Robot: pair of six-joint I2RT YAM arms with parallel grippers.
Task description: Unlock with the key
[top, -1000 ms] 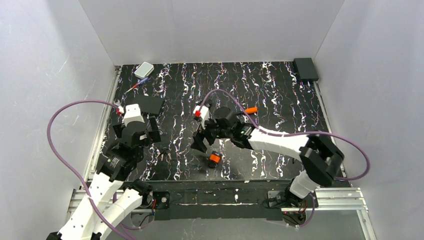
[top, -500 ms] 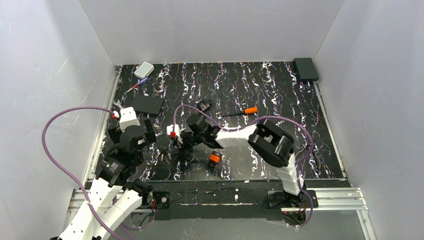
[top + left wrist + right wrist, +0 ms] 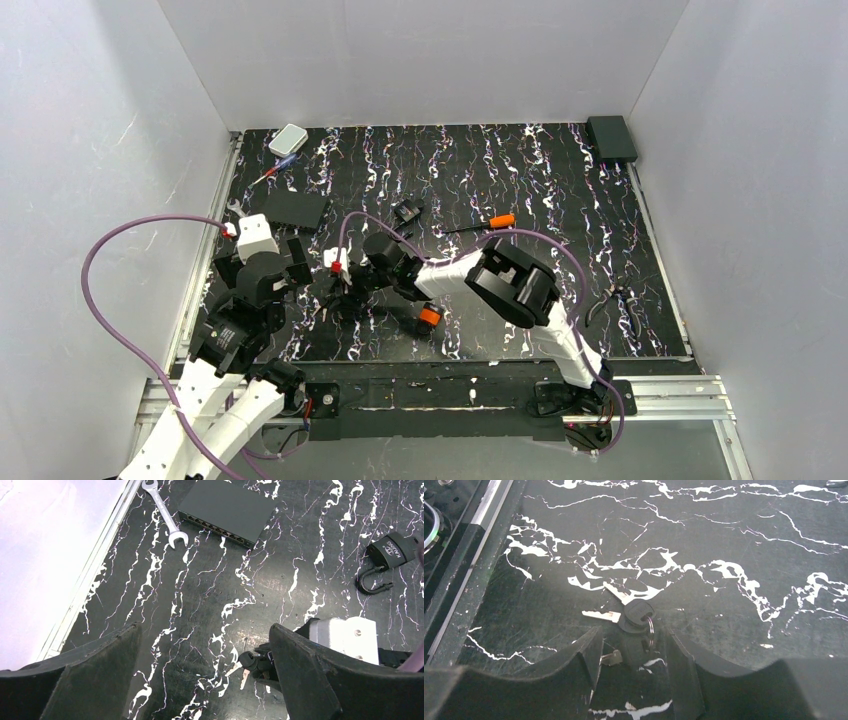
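Observation:
The key (image 3: 638,614) is one of a small bunch with black heads and pale blades on a ring, lying on the marbled mat (image 3: 247,663) (image 3: 330,308). My right gripper (image 3: 634,654) (image 3: 343,300) is down over the bunch. Its jaws stand apart on either side of one black key head, and a blade pokes out by the left finger (image 3: 586,652). My left gripper (image 3: 200,680) (image 3: 285,270) hovers just left of the keys, wide open and empty. The small orange padlock (image 3: 429,317) lies to the right of the keys.
A black padlock (image 3: 392,552) (image 3: 407,212) with its shackle swung out lies further back. A silver wrench (image 3: 165,517) and flat black box (image 3: 227,507) sit at back left. An orange-handled screwdriver (image 3: 490,222), white case (image 3: 288,139) and black corner box (image 3: 611,137) are farther off.
My right arm has swung left from the orange padlock over to the keys and dropped onto them, its jaws narrowing. My left arm has drawn back slightly and stays open.

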